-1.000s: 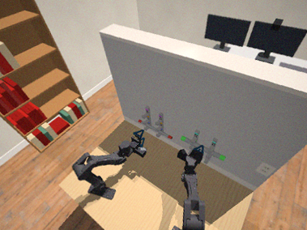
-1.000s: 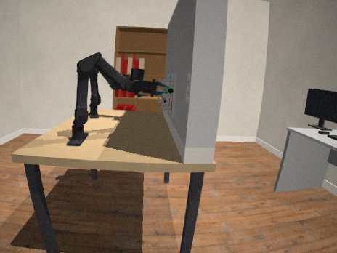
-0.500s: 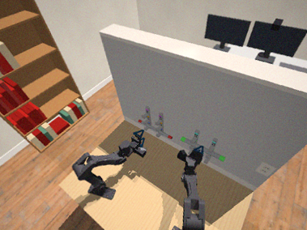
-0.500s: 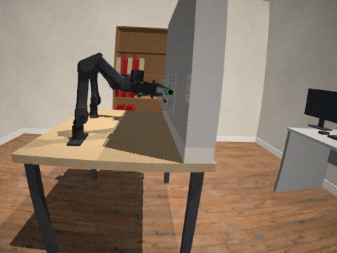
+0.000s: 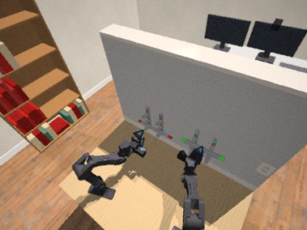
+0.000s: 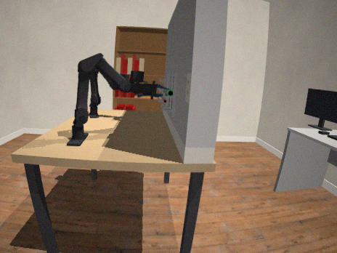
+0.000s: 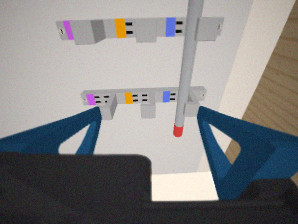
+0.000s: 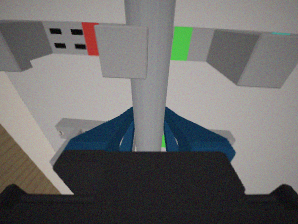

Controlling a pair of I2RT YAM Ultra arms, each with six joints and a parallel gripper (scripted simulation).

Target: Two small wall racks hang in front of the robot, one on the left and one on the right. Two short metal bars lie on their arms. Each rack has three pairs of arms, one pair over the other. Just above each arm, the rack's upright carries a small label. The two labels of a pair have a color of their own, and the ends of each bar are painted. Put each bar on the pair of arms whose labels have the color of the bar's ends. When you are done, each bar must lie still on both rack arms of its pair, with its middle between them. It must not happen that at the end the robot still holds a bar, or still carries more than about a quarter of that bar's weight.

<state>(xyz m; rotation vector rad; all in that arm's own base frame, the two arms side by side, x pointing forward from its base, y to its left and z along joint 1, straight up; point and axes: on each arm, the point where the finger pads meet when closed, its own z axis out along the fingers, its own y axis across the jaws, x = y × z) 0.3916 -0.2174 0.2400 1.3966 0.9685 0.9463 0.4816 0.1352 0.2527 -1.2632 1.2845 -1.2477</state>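
"Where were the two bars?"

"The right gripper was clenched on the green bar, which ran lengthwise away between its fingers. The red bar lay on the blue-labeled arms, just inside one finger of the left gripper, spread wide and grasping nothing."

"What could have gone wrong?"

"A release with the green bar off its arms' seats would likely have dropped it; an uneven lowering could have left one end unsupported. A careless left approach might have knocked the red bar loose."

"And what stood around them?"

"Beyond the right fingers, a middle rack arm crowded the bar beside the green label, a likely snag. The wall closed off the far side of both grippers."
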